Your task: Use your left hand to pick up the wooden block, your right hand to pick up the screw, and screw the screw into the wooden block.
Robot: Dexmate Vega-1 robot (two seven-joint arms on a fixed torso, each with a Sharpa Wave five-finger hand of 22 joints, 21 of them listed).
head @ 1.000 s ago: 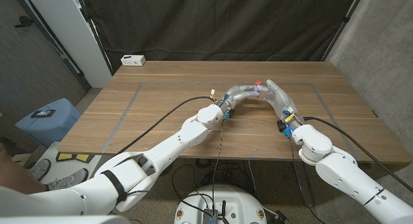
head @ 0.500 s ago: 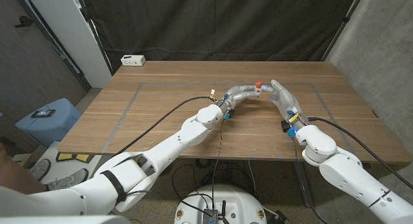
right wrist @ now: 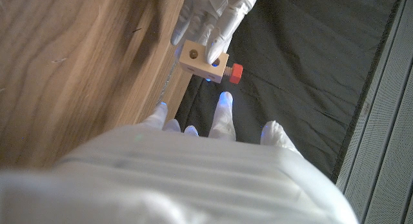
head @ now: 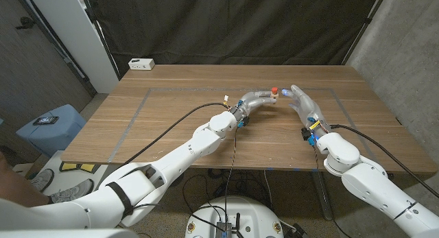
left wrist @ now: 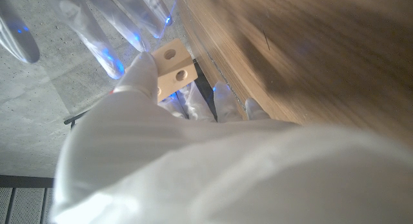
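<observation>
Left hand point(head: 255, 99) gripping — right hand point(head: 302, 102) beside it, fingers apart.

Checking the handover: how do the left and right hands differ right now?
The left hand grips the wooden block, which has the red-headed screw in its side; the right hand holds nothing. The left hand's fingers curl around the block; the right hand's are spread apart, just short of the screw. Both are raised above the table.

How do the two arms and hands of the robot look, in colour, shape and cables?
Both arms are glossy white with rounded shells. The left arm has a dark band near the shoulder and a black cable along it; the right arm also carries a black cable. The left hand and right hand look pale and translucent, with small coloured tags at the wrists.
</observation>
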